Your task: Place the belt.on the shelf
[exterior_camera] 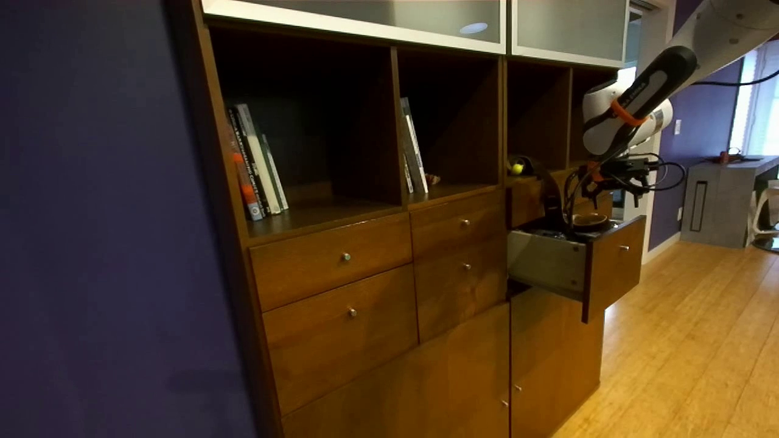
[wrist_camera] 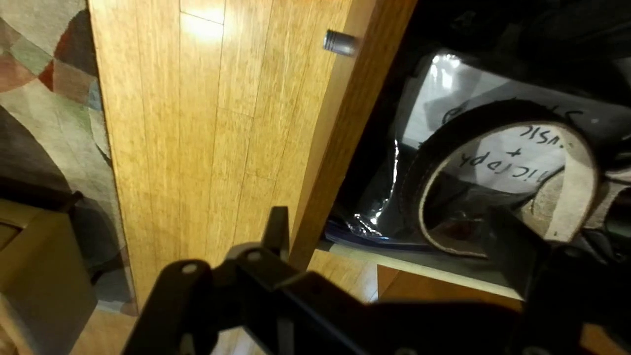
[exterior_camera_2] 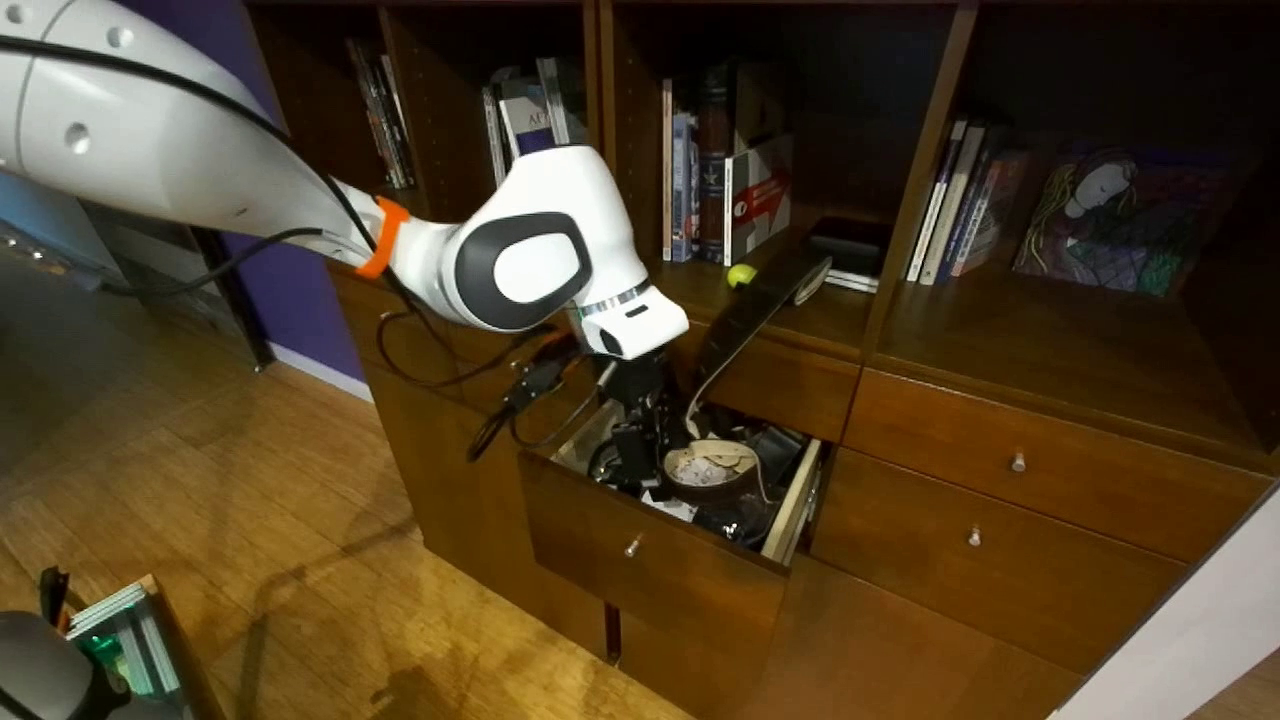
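Slipping was your likeliest trouble: in an exterior view the belt (exterior_camera_2: 748,312) slanted down mid-frame, its upper end over the shelf (exterior_camera_2: 840,318) and the rest running down into the drawer (exterior_camera_2: 797,505) below. With so much strap under the edge, its own weight could have drawn it all in. Your claw (exterior_camera: 614,199) stood with jaws apart, gripping nothing that you could see, so no hold would have checked a slide.

At the right of the wrist view lay a pale-lined coil (wrist_camera: 581,172), probably the same strap, though the join was too unclear to be sure. One finger (wrist_camera: 515,244) overlapped its lower edge there; whether they touched, you couldn't tell, so pulling away blindly might have dragged it. The top of the drawer front (wrist_camera: 347,138) showed between the fingers in that view, and closing on it risked pinching wood instead of strap. A hasty grab could also have brought up the clear bag (wrist_camera: 424,108) beneath the coil. On the shelf, upper middle of the frame, careless pushing might have rolled the yellow-green ball (exterior_camera_2: 741,275) off the edge or toppled the books (exterior_camera_2: 715,180). The wrist view showed no shelf, so steering by it alone invited a miss.
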`<state>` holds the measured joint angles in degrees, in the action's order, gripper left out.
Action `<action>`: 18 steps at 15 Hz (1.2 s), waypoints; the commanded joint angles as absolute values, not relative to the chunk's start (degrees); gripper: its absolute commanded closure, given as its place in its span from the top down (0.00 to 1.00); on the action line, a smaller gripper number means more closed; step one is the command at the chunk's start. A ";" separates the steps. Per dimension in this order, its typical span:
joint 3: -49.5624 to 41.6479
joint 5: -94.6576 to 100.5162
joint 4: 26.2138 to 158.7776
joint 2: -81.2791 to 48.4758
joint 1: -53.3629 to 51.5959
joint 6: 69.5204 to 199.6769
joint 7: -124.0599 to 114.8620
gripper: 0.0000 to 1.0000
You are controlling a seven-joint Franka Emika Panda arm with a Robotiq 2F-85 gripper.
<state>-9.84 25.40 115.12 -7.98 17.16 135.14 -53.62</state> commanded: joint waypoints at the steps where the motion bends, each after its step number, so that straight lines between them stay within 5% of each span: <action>1: -12.96 24.01 110.88 -12.88 14.43 135.29 -55.26 0.94; 4: -14.29 22.64 109.48 -15.49 13.55 136.57 -55.45 0.78; 12: -16.35 18.32 107.68 -19.11 12.17 141.31 -54.94 0.80; 13: -16.57 18.17 107.67 -19.30 11.94 141.32 -54.97 0.56; 14: -16.79 18.07 107.73 -19.39 11.69 141.30 -55.02 0.55; 18: -17.92 19.11 107.87 -18.86 10.50 141.03 -55.85 0.25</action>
